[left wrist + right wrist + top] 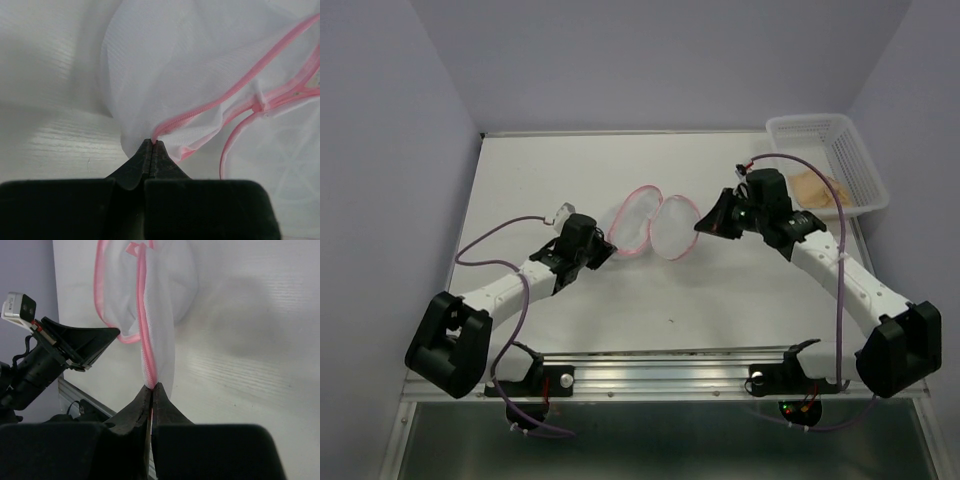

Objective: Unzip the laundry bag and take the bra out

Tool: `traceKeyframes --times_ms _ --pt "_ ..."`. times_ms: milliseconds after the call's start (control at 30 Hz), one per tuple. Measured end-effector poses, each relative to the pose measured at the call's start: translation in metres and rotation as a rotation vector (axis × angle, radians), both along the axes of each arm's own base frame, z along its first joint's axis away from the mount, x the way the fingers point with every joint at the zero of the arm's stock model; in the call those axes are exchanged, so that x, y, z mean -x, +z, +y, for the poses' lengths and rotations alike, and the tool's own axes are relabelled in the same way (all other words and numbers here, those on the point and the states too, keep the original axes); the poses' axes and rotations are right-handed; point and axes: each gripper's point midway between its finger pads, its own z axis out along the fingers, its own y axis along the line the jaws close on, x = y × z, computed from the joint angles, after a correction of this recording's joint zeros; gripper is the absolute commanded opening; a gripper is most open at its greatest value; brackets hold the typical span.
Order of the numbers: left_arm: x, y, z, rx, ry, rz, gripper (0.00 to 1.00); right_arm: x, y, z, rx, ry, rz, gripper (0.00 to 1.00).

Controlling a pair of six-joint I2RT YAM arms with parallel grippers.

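The laundry bag [650, 222], white mesh with pink zipper edging, lies spread in two round halves at mid-table. My left gripper [608, 243] is shut on the pink edge of its left half; the left wrist view shows the jaws [152, 142] pinching the edging of the bag [175, 60]. My right gripper [700, 225] is shut on the zipper edge of the right half; the right wrist view shows the tips [151, 386] closed on the bag [160, 315]. The tan-beige bra [812, 188] lies inside the white basket, behind the right gripper.
The white lattice basket [865, 175] stands at the back right corner of the table. Purple walls enclose the table on the left, back and right. A metal rail [660, 370] runs along the near edge between the arm bases.
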Motion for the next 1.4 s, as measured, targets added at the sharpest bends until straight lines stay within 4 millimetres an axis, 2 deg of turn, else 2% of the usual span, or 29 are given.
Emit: traceKeyframes --times_ms 133,200,367,467,667,800,867,967,1000,1067,1100,1133,1167,1200,1267,1300,1400 --pt "-0.005 0.002 -0.007 0.011 -0.031 -0.025 0.00 -0.010 0.009 0.018 0.025 0.031 0.018 0.01" --pt "-0.008 0.002 -0.011 0.018 -0.047 -0.038 0.00 -0.015 0.006 0.028 0.059 0.050 0.028 0.01" --pt "-0.011 -0.001 -0.019 0.030 -0.078 -0.049 0.00 -0.031 -0.002 0.059 0.278 0.068 0.030 0.01" --pt "-0.013 0.002 -0.022 0.043 -0.085 -0.061 0.00 -0.049 0.003 0.067 0.446 0.020 -0.019 0.01" --pt "-0.016 0.009 -0.030 0.075 -0.109 -0.089 0.00 -0.063 0.007 0.071 0.698 -0.074 -0.075 0.03" --pt "-0.014 0.002 -0.034 0.082 -0.132 -0.070 0.00 -0.072 0.007 0.094 0.757 -0.068 -0.107 0.13" --pt "-0.014 -0.003 -0.037 0.085 -0.143 -0.058 0.00 -0.080 0.005 0.121 0.746 -0.047 -0.140 0.16" --pt "-0.013 -0.004 -0.038 0.090 -0.150 -0.054 0.00 -0.075 -0.001 0.140 0.722 0.004 -0.144 0.21" --pt "-0.013 -0.004 -0.039 0.092 -0.151 -0.054 0.00 -0.072 -0.004 0.148 0.701 0.029 -0.144 0.31" --pt "-0.014 -0.003 -0.039 0.095 -0.152 -0.055 0.09 -0.068 -0.004 0.164 0.649 0.059 -0.152 0.34" --pt "-0.014 -0.003 -0.038 0.097 -0.149 -0.055 0.31 -0.068 -0.004 0.170 0.624 0.068 -0.157 0.41" --pt "-0.015 -0.003 -0.037 0.101 -0.141 -0.052 0.44 -0.068 -0.004 0.174 0.609 0.074 -0.158 0.44" --pt "-0.016 -0.003 -0.035 0.097 -0.141 -0.053 0.52 -0.069 -0.005 0.177 0.595 0.078 -0.160 0.45" --pt "-0.016 -0.002 -0.032 0.103 -0.126 -0.049 0.80 -0.069 -0.004 0.183 0.569 0.089 -0.162 0.46" --pt "-0.016 0.001 -0.023 0.104 -0.099 -0.049 0.90 -0.068 -0.002 0.192 0.526 0.112 -0.165 0.47" --pt "-0.015 0.004 -0.016 0.104 -0.075 -0.048 0.99 -0.068 0.001 0.197 0.503 0.122 -0.171 0.49" --pt "-0.012 0.018 0.005 0.092 -0.010 -0.068 0.99 -0.070 0.005 0.206 0.453 0.142 -0.179 0.52"
